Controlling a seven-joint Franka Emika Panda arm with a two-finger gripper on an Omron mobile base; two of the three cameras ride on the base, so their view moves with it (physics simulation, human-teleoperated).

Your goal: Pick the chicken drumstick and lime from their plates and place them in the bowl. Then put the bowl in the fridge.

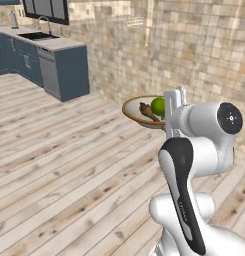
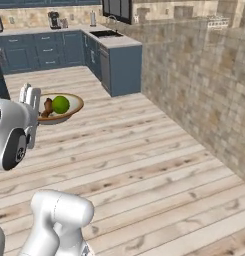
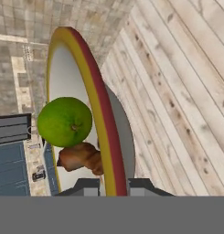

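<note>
Hand view shows the gripper (image 3: 114, 185) clenched on the rim of the bowl (image 3: 102, 91), one dark fingertip on each side of the rim at 6 o'clock, the rim passing between them. Seen edge-on here, the bowl's rim reads yellow on its inner edge and dark red on the outer, with a pale grey inside and grey underside. The lime (image 3: 65, 121) is bright green, round, with a small brown stem dimple, and lies inside the bowl touching the chicken drumstick (image 3: 81, 157), which is brown, lumpy and sits at 5 o'clock from the lime. Left base view shows the bowl (image 1: 134, 113) held level in the air above the wooden plank floor (image 1: 69, 170), whitish inside with a tan-brown rim, the lime (image 1: 157, 105) at 2 o'clock from the drumstick (image 1: 146, 112). Right base view confirms the same: bowl (image 2: 74, 106) aloft, lime (image 2: 60, 104) beside drumstick (image 2: 47, 107). Blue cabinets (image 2: 119, 67) stand well apart along the tiled wall.
</note>
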